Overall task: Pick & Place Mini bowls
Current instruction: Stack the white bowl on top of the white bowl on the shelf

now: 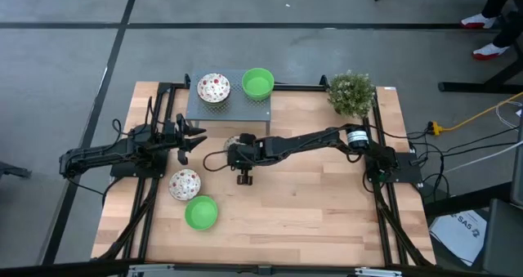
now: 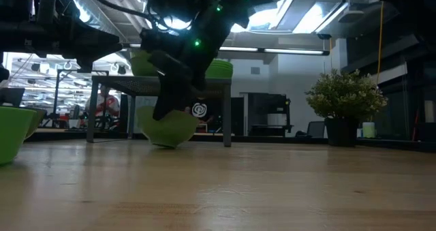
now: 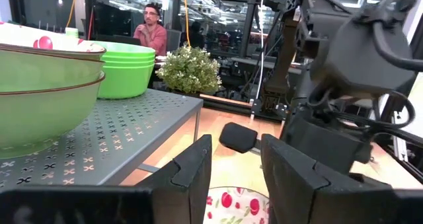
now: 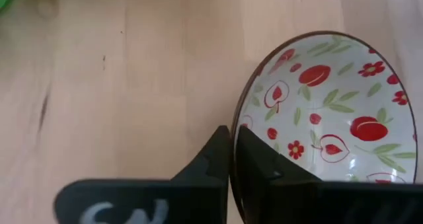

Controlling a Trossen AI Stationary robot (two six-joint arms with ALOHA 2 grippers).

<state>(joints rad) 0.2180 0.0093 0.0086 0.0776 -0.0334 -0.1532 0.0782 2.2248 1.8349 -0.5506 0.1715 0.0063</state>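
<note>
Right gripper (image 4: 231,159): you had it at mid-table, just in front of the grey perforated stand (image 1: 232,108), its fingers pinched together on the rim of a patterned mini bowl (image 4: 317,121), one finger inside and one outside. In your high view that bowl (image 1: 237,141) was mostly hidden beneath the right arm (image 1: 306,141); the right wrist view showed its white inside with red fruit and green leaves and the grip on its edge.

Left gripper (image 3: 234,178): you kept it at the table's left side beside the stand, fingers partly open and holding nothing.

Other items you had on the table:
- On the stand: one patterned bowl stack (image 1: 213,87) and one green bowl stack (image 1: 257,82), side by side. The left wrist view showed both as several nested bowls, which the high view did not.
- Near the front left: a second patterned bowl (image 1: 185,184) with a plain green bowl (image 1: 201,212) just beside it, apart from both grippers.
- At the back right corner: a bushy potted plant (image 1: 350,92), well apart from the bowls.

In your low view, the arm stood in front of the stand and covered much of it; a bowl's (image 2: 167,129) green underside sat tilted on the wood (image 2: 272,190) below the arm. A seated person (image 3: 151,30) appeared beyond the table in the left wrist view.
</note>
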